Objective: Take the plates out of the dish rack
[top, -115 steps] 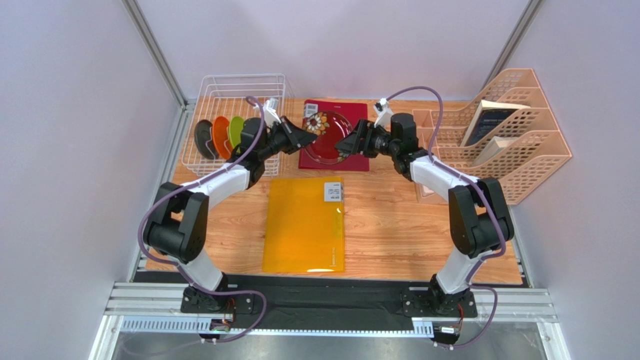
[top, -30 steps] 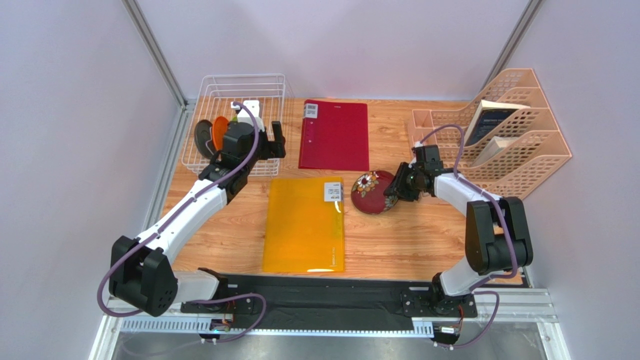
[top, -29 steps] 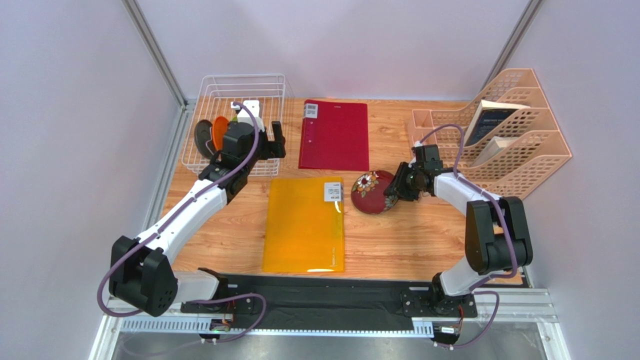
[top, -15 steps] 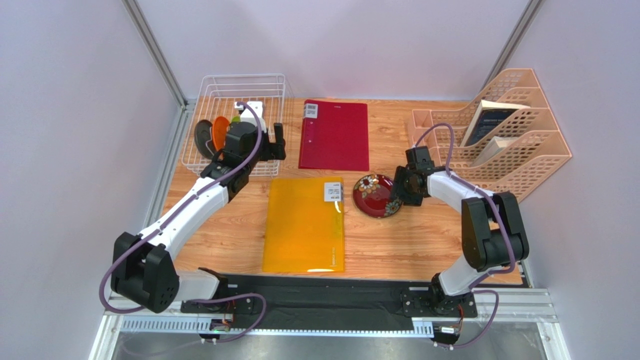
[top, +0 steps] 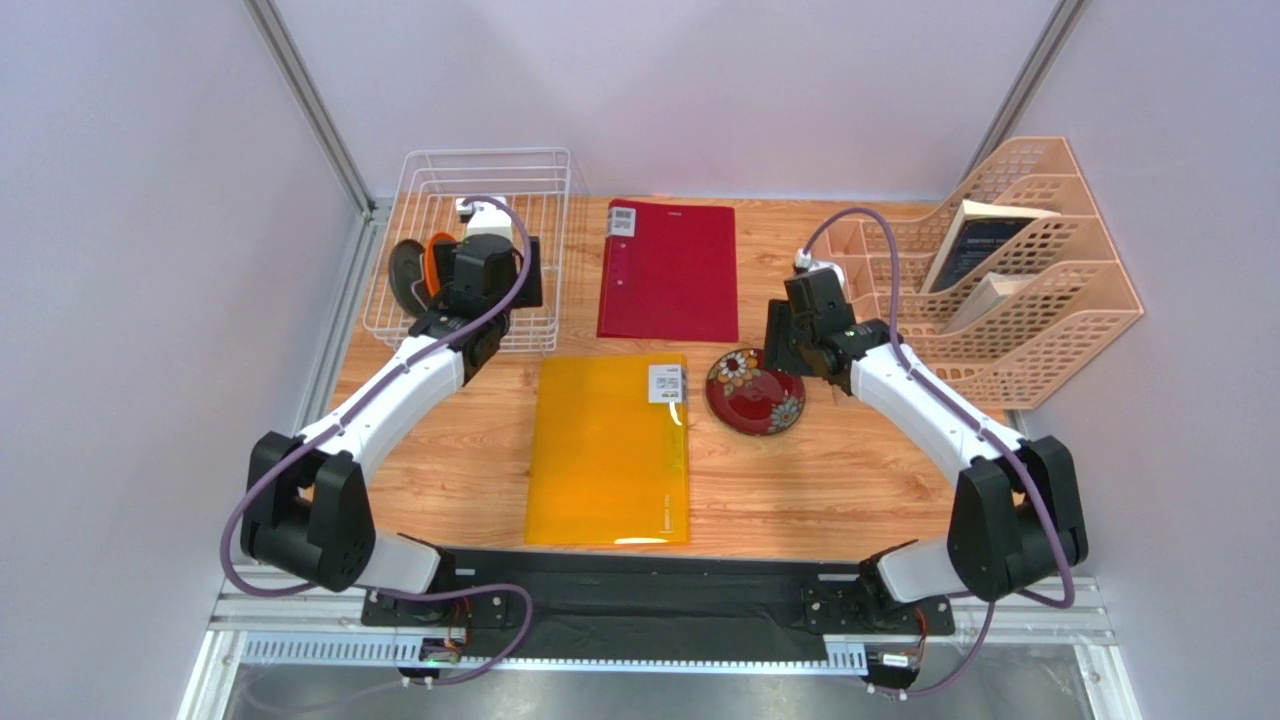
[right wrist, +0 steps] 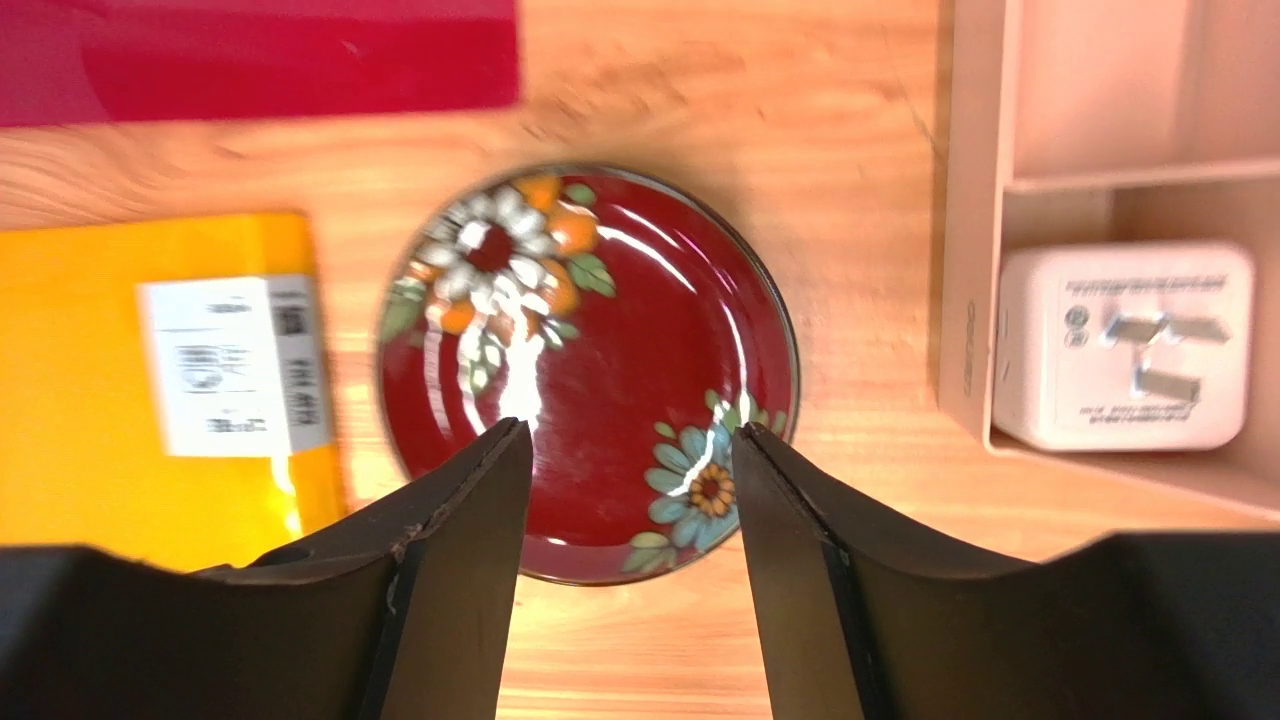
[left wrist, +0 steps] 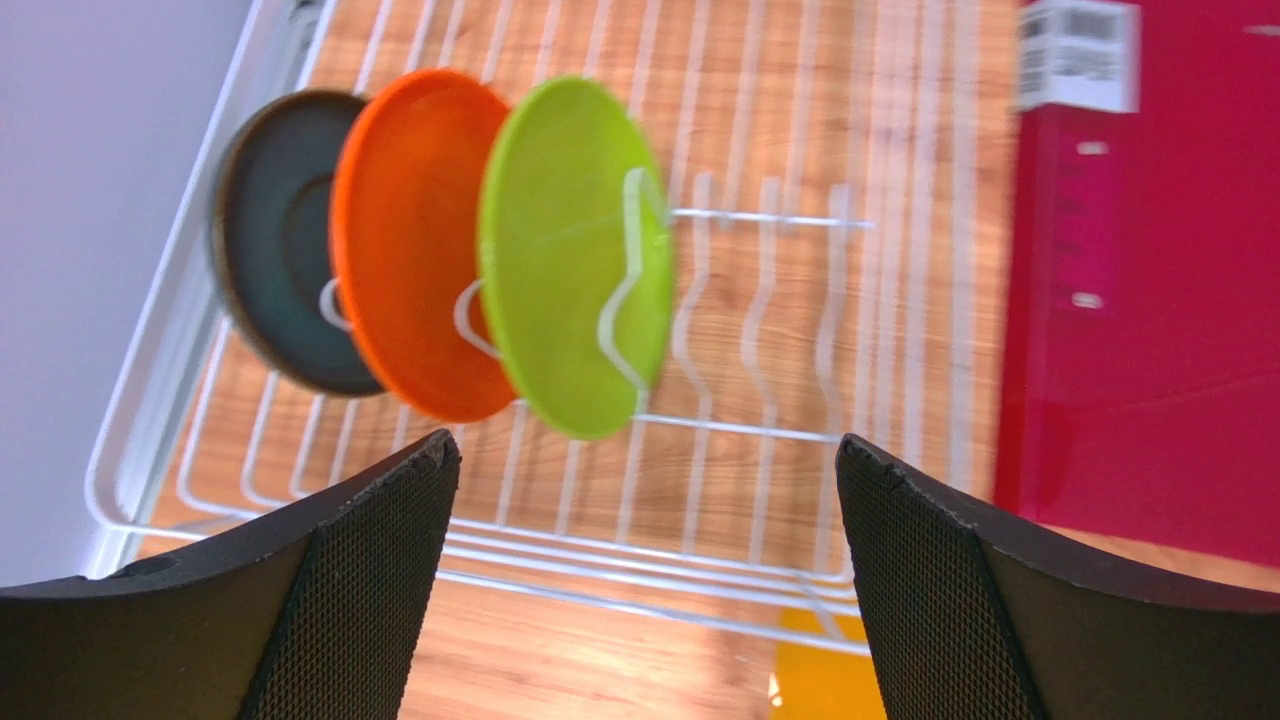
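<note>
The white wire dish rack [top: 484, 152] stands at the back left. Three plates stand upright between its tines: lime green [left wrist: 564, 255], orange [left wrist: 406, 240] and dark teal-grey [left wrist: 278, 240]. My left gripper [top: 504, 293] hovers open over the rack's near right side, nothing between its fingers [left wrist: 361, 585]. The dark red floral plate [top: 754, 392] lies flat on the table, right of the yellow folder. My right gripper [top: 778, 353] hangs open just above that plate [right wrist: 586, 368], its jaws apart over the far right rim and not touching it.
A red folder [top: 670, 270] lies at the back centre and a yellow folder [top: 609, 447] in front of it. A peach file organiser [top: 992, 270] with books fills the right side; a white plug adapter [right wrist: 1124, 348] sits in its nearest slot. Walls close in on both sides.
My right gripper opened and rose off the red floral plate, which now lies flat on the table. My left gripper moved across to over the rack and opened.
</note>
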You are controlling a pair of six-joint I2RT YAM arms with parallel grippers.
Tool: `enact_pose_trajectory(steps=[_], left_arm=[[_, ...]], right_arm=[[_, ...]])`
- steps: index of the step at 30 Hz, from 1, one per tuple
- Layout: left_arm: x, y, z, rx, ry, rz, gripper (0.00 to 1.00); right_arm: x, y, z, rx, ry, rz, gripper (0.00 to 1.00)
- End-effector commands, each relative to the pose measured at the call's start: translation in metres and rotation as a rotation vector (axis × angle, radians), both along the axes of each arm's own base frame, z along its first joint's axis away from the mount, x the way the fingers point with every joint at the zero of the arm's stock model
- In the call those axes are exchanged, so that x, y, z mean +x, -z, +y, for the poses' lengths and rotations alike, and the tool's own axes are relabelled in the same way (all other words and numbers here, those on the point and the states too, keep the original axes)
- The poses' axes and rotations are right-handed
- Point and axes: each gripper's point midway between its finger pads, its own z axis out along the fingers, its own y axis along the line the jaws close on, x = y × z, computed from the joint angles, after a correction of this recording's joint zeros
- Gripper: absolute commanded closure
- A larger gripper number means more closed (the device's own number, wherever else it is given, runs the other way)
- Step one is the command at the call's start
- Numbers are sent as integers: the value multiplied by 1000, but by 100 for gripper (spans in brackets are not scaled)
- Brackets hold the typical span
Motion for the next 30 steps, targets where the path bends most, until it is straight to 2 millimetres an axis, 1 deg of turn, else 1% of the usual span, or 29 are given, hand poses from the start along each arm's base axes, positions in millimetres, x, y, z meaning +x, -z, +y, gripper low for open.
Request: enact_pose_trajectory(steps=[1, 2, 3, 4, 5, 6, 7, 11, 12, 13, 16, 20, 23, 24, 25, 29, 30], left_arm=[[17, -6, 40, 36, -131, -24, 0], [20, -3, 52, 20, -159, -18, 0], [23, 3, 55, 12, -163, -9, 0], [29, 9, 55, -6, -148, 4, 0], [32, 13, 65, -22, -176, 9, 0], [37, 13, 67, -30, -178, 1, 0], [43, 20, 70, -44, -168, 13, 0], [58, 33, 73, -88, -155, 37, 0], [66, 26, 72, -102, -148, 7, 0], [70, 34, 70, -115, -132, 19, 0], [76, 35, 66, -134, -121, 15, 1], [77, 29, 61, -164, -105, -17, 2], [81, 25, 60, -160, -93, -34, 5], [79, 27, 61, -160, -102, -19, 6], [78, 22, 63, -163, -115, -34, 6], [69, 13, 69, -154, -137, -66, 5], [66, 7, 71, -151, -145, -79, 5]], right_arm=[[20, -46, 6, -4, -24, -140, 43], [21, -48, 6, -6, -25, -144, 43], [23, -50, 7, -5, -29, -148, 43], [23, -49, 6, -7, -28, -147, 43], [24, -48, 7, -6, -29, -145, 43], [24, -47, 9, -1, -36, -144, 43], [24, -43, 9, 1, -37, -138, 43], [24, -32, 14, 13, -48, -105, 43], [25, -31, 15, 15, -48, -103, 43], [24, -28, 15, 13, -49, -96, 43], [24, -23, 16, 14, -48, -82, 43], [25, -18, 18, 18, -49, -71, 43], [25, -13, 20, 23, -53, -54, 43], [26, -13, 20, 24, -52, -54, 43], [26, -11, 20, 22, -53, -49, 43], [26, -6, 24, 35, -61, -37, 43], [27, -6, 25, 36, -66, -34, 43]])
